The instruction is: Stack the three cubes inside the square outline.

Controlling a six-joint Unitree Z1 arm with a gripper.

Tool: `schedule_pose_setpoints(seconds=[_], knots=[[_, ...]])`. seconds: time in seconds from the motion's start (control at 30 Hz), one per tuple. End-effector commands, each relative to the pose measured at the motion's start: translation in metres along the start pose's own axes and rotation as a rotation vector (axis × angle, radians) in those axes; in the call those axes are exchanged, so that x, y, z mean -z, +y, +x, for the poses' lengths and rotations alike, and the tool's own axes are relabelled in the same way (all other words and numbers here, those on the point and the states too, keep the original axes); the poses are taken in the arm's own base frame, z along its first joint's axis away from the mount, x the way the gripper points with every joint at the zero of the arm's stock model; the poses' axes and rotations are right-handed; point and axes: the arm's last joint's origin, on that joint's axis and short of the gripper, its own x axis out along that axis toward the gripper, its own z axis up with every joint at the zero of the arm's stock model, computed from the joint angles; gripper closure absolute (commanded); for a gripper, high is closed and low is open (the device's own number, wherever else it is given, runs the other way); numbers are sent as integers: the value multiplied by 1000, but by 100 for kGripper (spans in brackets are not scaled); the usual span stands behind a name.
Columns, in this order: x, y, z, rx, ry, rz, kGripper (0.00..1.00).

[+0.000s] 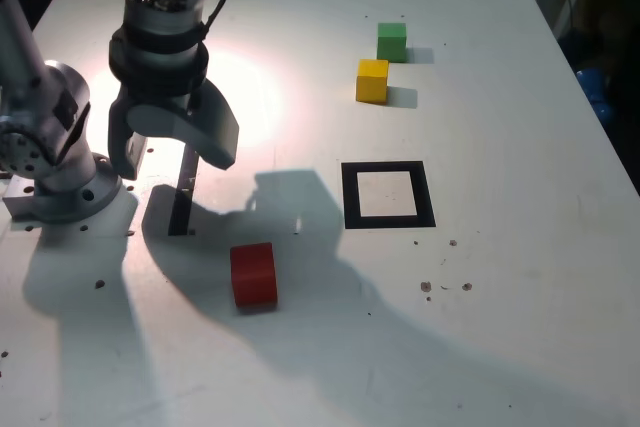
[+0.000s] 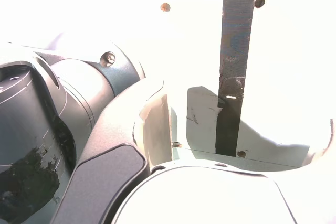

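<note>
My gripper [image 1: 170, 155] hangs open over the table at the exterior view's left, fingers pointing down, with nothing between them. The red cube [image 1: 253, 274] lies on the table nearer the front, to the right of and below the gripper in that view, apart from it. The yellow cube [image 1: 372, 80] and the green cube [image 1: 392, 41] sit close together at the back right. The square outline [image 1: 350, 195], a black frame with a white centre, lies between them and the red cube and has nothing in it. The wrist view shows no cube.
A thin black strip [image 1: 183, 197] [image 2: 233, 77] is stuck to the white table [image 1: 500, 327] right under the gripper. The arm's grey base [image 1: 60, 177] [image 2: 31, 129] stands at the exterior view's left. The table's right edge runs past a blue object [image 1: 595, 87].
</note>
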Motion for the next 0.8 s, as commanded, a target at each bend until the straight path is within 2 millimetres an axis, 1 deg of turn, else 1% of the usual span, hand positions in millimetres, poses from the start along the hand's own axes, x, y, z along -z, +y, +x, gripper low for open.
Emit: schedule_pose_setpoints(seconds=[0.0,0.47,0.63,0.77], knots=[[1,0,0,-2,-1,0,1],[2,0,-1,-2,-4,0,1],[7,0,-4,5,-13,0,1],[8,-4,-8,23,-24,9,1]])
